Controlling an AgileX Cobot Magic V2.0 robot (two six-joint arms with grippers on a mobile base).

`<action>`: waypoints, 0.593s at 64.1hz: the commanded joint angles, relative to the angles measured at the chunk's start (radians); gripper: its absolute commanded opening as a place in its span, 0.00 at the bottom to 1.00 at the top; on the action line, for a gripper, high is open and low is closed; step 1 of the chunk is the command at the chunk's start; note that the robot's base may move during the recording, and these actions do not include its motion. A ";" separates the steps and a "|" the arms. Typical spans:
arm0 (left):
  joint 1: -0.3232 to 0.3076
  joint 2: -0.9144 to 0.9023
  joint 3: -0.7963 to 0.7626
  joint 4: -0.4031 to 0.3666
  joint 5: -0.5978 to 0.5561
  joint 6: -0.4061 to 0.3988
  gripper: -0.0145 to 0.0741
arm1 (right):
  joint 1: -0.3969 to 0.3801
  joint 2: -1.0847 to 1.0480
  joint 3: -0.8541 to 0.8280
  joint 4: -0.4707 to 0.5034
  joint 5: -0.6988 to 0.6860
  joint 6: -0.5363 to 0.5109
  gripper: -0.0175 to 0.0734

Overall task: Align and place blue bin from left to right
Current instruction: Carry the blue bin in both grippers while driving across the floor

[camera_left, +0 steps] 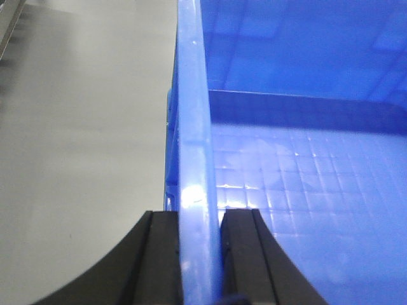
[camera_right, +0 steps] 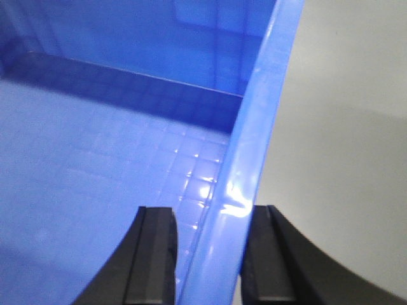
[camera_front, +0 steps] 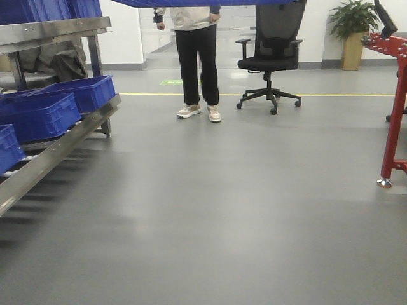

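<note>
- Hanging across the top edge of the front view, the large medium-blue plastic bin (camera_front: 210,2) shows only as a thin strip, the rest cut off. Neither arm appears, and I cannot tell where the bin should be set down. At lower left stands a steel roller rack (camera_front: 63,136) with deeper-blue ridged crates (camera_front: 79,92), and a person in dark trousers (camera_front: 197,63) stands at upper centre, so a wide swing could come near either
- Left wrist view: the black left gripper (camera_left: 200,254) is clamped on the bin's upright side wall, one jaw on each face, with grey floor (camera_left: 76,159) at the left of the frame. The hold is a narrow pinch, so if one arm leads, the wall could twist out
- Right wrist view: the black right gripper (camera_right: 208,254) pinches the opposite wall likewise. Its jaw tips are in view partway up the frame, with the bin wall between them
</note>
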State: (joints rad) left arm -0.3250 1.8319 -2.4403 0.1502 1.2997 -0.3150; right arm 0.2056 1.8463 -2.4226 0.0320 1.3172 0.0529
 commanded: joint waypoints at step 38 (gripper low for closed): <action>-0.018 -0.018 -0.015 -0.043 -0.093 -0.003 0.14 | 0.007 -0.017 -0.020 0.023 -0.096 0.010 0.12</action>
State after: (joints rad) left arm -0.3250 1.8337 -2.4403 0.1509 1.2997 -0.3150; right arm 0.2056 1.8463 -2.4226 0.0320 1.3172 0.0529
